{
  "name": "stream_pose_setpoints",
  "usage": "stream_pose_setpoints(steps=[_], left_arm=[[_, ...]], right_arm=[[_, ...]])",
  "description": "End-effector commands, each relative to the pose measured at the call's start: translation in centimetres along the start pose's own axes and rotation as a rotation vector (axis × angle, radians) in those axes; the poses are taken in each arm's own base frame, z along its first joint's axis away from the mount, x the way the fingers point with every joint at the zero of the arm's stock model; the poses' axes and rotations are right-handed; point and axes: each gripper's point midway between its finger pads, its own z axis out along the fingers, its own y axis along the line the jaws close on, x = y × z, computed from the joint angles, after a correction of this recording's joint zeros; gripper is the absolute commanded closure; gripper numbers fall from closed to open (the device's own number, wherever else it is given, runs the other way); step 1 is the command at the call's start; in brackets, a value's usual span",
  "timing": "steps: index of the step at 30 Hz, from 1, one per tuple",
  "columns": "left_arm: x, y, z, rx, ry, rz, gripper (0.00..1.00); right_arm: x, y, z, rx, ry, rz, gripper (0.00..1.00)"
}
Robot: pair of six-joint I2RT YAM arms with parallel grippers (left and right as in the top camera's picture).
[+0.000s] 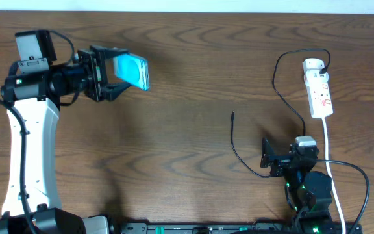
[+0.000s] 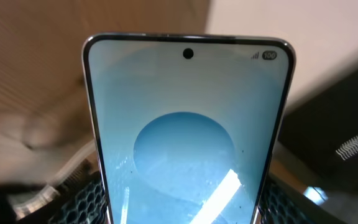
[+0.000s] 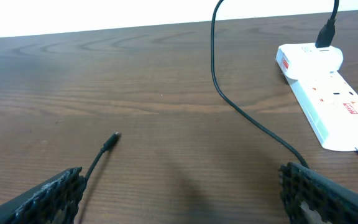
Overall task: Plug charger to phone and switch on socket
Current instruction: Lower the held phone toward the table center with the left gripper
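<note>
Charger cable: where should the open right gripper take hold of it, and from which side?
Probably just behind the plug tip, on the short straight stretch of the charger cable. It lies flat on the table, so come from above with the right gripper closing across it. That leaves the tip free to go into the phone held by the left gripper.

Soft, even light fell from above, and the brown surface [image 1: 187, 130] showed only faint, diffuse shadows. The overhead view was sharp. In the left wrist view, a bright diagonal glare streak crossed the phone [image 2: 188, 137], and everything behind it was blurred. The right wrist view was clear.
</note>
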Motion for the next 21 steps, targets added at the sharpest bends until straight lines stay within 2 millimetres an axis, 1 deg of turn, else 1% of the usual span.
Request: stream_pose_setpoints(steps=[1,3,5,11,21], left_arm=[[-3.9,3.0,-0.4,-0.16,-0.248,0.112,0.93],[-4.9,4.4,-0.6,-0.239,-0.328,0.122,0.93],[-5.4,5.3,-0.6,-0.301,-0.386,0.149,0.92],[-6.0,7.6,-0.8,-0.481,-0.544,0.212,0.93],[-6.0,9.1,-0.8,-0.646,-0.699,0.327,0.93]], right_arm=[[0.1,-0.2,0.0,0.009,0.0,0.008,0.01],[0.1,-0.2,0.0,0.009,0.001,0.009,0.01],[0.1,-0.2,0.0,0.009,0.0,0.009,0.01],[0.1,-0.2,0.0,0.009,0.0,0.008,0.01],[0.1,-0.2,0.0,0.009,0.0,0.009,0.01]])
